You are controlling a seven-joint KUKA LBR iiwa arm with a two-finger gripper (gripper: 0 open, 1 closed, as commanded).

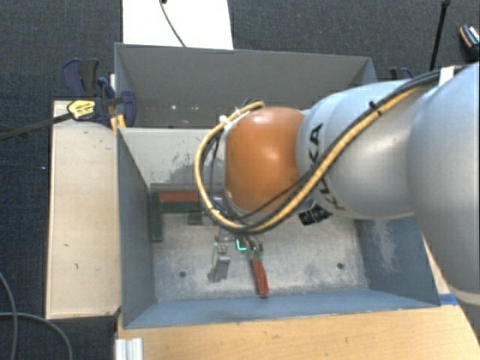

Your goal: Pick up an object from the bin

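One large grey arm (390, 148) reaches from the right across the grey metal bin (135, 223), its orange cover (259, 156) hanging above the middle. Next in size is one of two loose things I can make out, a dark green angled piece with a red bar (178, 197), lying on the floor at the far left, close to the left wall. Smallest is the gripper (238, 283), low over the near middle of the floor, with a red-handled piece at its prongs. I judge this the reaching step, with no grasp yet made; the next move would call for shifting left and farther back until the prongs straddle the green and red piece, then closing
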